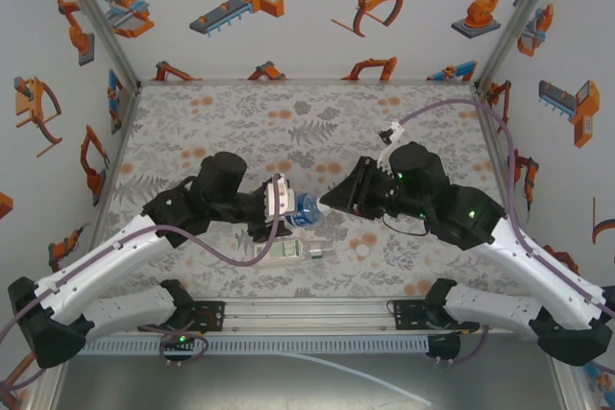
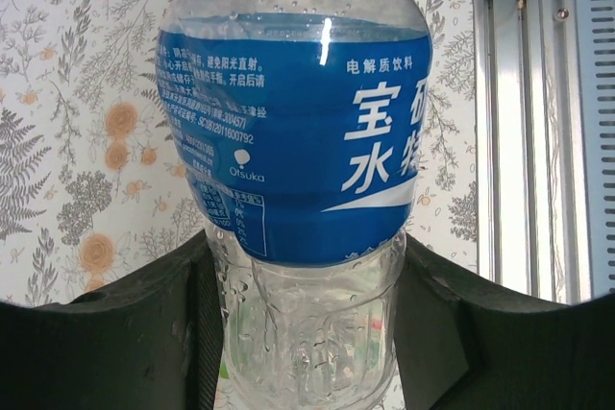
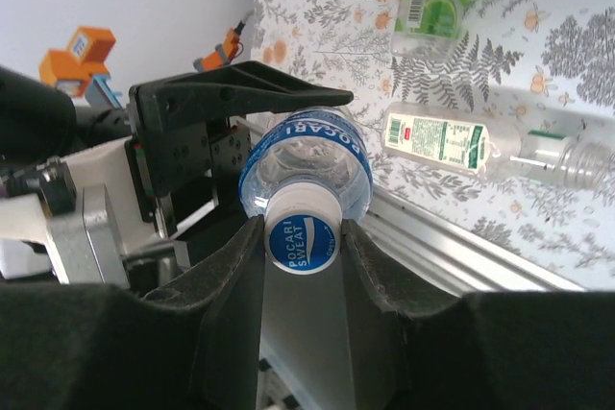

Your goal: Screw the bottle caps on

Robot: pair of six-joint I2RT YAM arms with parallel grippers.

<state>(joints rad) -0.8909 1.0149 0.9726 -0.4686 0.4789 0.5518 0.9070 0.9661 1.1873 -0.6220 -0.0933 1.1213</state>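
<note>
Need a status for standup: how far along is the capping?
Done: no bottle clearly finished. In hand: left pincer clamps the blue-label bottle, right pincer shut on its cap at the neck; thread depth unclear. Remaining: the green-labelled bottle and white-labelled bottle lie on the table, the white one's neck bare, one loose cap nearby.

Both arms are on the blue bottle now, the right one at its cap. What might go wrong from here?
1. The right gripper pinches the cap near the ends of its jaws. It may slip or go on crooked when twisted.
2. The left gripper holds the blue-labelled bottle by its clear lower part. The bottle may turn with the cap or dent.
3. If dropped, the bottle could knock the loose white cap lying nearby.
</note>
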